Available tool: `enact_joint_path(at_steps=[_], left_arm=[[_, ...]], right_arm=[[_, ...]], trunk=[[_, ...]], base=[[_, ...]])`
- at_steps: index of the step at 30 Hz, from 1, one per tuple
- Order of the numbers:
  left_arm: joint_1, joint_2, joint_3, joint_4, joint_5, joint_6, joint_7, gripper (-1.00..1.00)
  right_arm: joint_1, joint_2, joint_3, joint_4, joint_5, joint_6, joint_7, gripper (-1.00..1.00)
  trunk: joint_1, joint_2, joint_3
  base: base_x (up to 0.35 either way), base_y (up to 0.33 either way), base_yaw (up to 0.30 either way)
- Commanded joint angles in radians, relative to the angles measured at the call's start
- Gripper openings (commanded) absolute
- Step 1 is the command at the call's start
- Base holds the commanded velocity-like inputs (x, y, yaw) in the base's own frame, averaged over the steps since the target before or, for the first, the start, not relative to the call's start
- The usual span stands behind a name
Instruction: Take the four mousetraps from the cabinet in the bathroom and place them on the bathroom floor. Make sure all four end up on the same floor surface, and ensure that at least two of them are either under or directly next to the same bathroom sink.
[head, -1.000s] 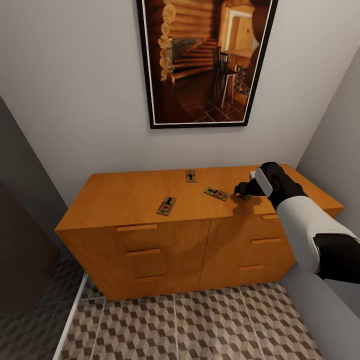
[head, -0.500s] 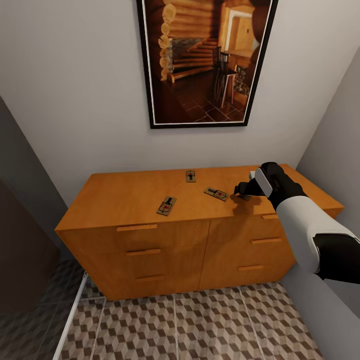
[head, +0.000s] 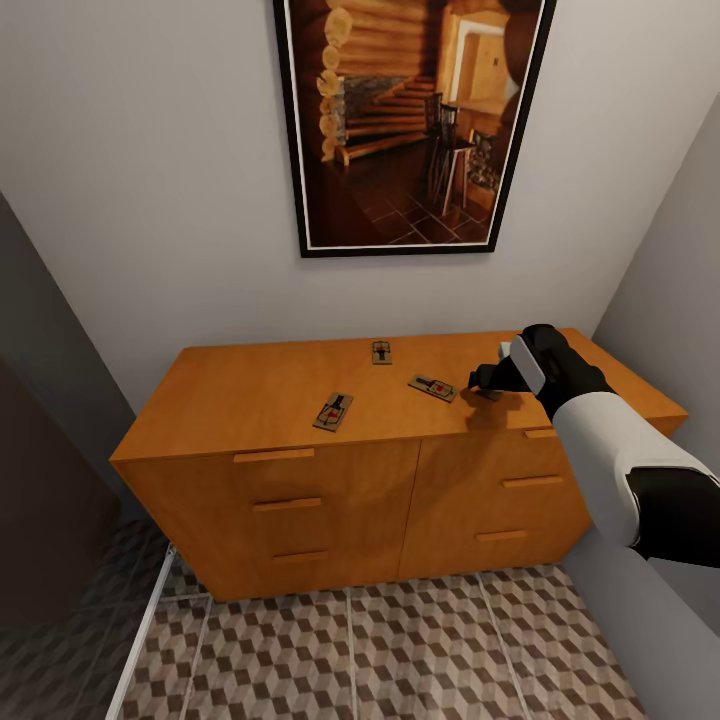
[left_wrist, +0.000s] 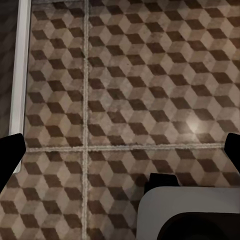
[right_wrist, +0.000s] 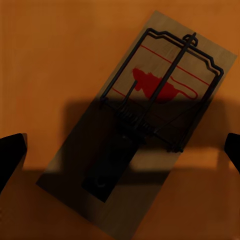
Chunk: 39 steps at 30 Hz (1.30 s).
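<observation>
The orange-brown cabinet (head: 250, 385) stands against the wall with three mousetraps in plain sight on its top: one near the front (head: 333, 411), one at the back (head: 381, 352) and one right of the middle (head: 432, 387). My right gripper (head: 487, 384) hovers low over the cabinet top just right of that last trap. In the right wrist view another mousetrap (right_wrist: 150, 100) with a red mark lies flat directly beneath the right gripper (right_wrist: 120, 152), whose fingers stand wide apart and open on either side of it. My left gripper (left_wrist: 120, 150) is open over the bathroom floor (left_wrist: 150, 75). The bathroom sink is out of view.
A framed picture (head: 412, 120) hangs above the cabinet. A grey wall (head: 670, 270) closes in on the right and a dark panel (head: 40, 480) on the left. The cube-pattern floor (head: 400, 650) lies in front of the cabinet, with a pale threshold strip (head: 140, 640) at its left.
</observation>
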Motion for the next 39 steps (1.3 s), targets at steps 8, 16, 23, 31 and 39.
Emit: enact_joint_path(at_steps=[8,16,23,31,39], left_arm=[[-0.002,0.001,0.008,0.004,0.002,-0.005,-0.010,1.00],[-0.002,0.001,0.008,0.004,0.002,-0.005,-0.010,1.00],[-0.002,0.001,0.008,0.004,0.002,-0.005,-0.010,1.00],[-0.002,0.001,0.008,0.004,0.002,-0.005,-0.010,1.00],[-0.002,0.001,0.008,0.004,0.002,-0.005,-0.009,1.00]], right_arm=[[0.000,0.000,0.003,0.058,-0.017,0.003,-0.006,1.00],[0.000,0.001,0.003,0.060,-0.017,0.003,-0.006,1.00],[0.000,0.001,0.003,0.060,-0.017,0.003,-0.005,1.00],[0.000,0.002,0.003,0.060,-0.018,0.003,-0.005,1.00],[0.000,0.000,0.003,0.060,-0.018,0.003,-0.005,1.00]], trunk=[[0.000,0.000,-0.001],[0.000,0.000,-0.001],[0.000,0.000,-0.001],[0.000,0.000,-0.001],[0.000,0.000,-0.001]], base=[[0.000,0.000,0.000],[0.000,0.000,0.000],[0.000,0.000,0.000],[0.000,0.000,0.000],[0.000,0.000,0.000]])
